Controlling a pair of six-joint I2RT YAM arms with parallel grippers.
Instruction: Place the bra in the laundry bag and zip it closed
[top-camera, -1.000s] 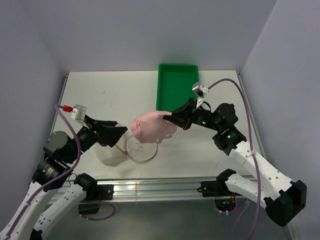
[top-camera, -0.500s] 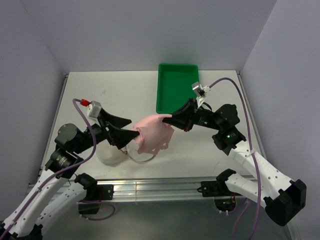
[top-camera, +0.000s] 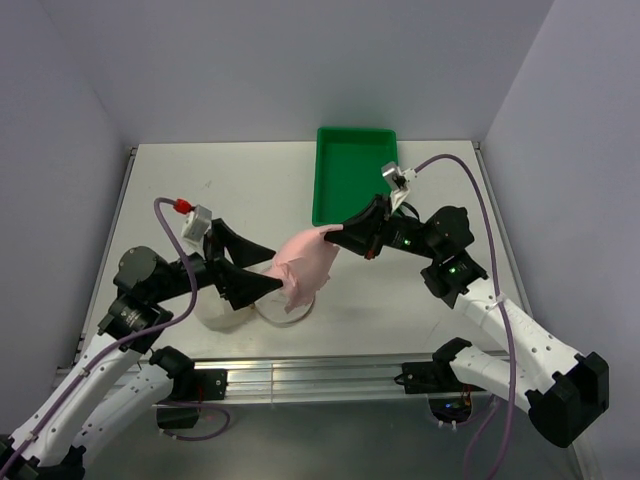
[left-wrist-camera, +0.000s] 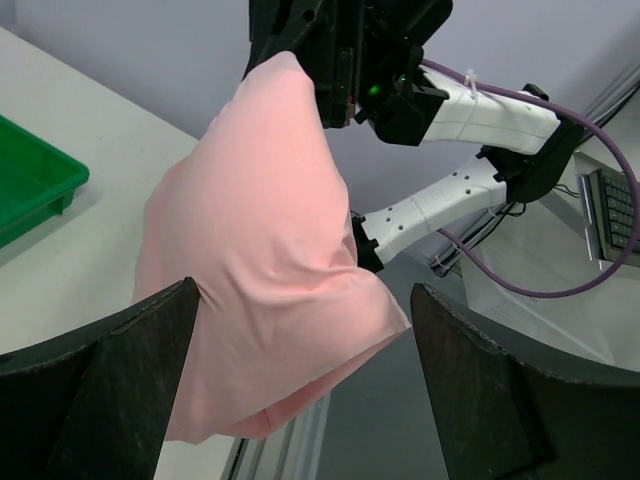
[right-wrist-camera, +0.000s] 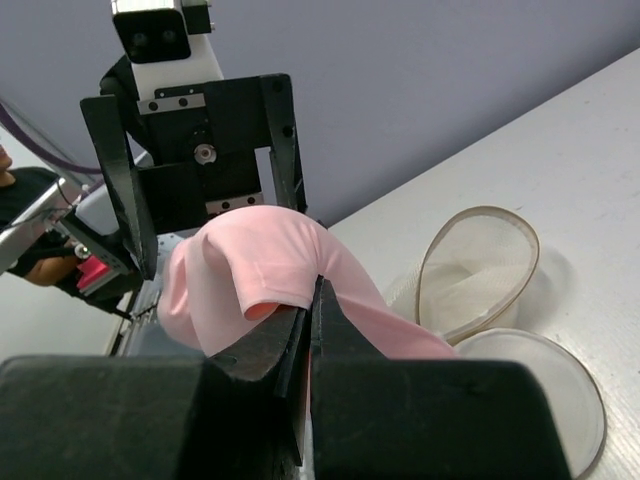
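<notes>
The pale pink bra (top-camera: 305, 262) hangs in the air over the middle of the table. My right gripper (top-camera: 338, 237) is shut on its upper right edge; the right wrist view shows the jaws (right-wrist-camera: 312, 300) closed on the fabric (right-wrist-camera: 250, 265). My left gripper (top-camera: 262, 265) is open at the bra's left side, one finger on each side of it. In the left wrist view the bra (left-wrist-camera: 265, 270) hangs between the wide-apart fingers (left-wrist-camera: 130, 380). The cream mesh laundry bag (right-wrist-camera: 480, 270) lies below with its tan-rimmed mouth open; from above it (top-camera: 215, 312) is mostly hidden.
A green plastic tray (top-camera: 352, 172) stands at the back of the table, right of centre, just behind the right gripper. The table's metal front rail (top-camera: 320, 378) runs along the near edge. Walls close in the left, back and right sides.
My left gripper has moved right, its open fingers now round the bra. The bra hangs narrower. The right gripper has barely moved.
</notes>
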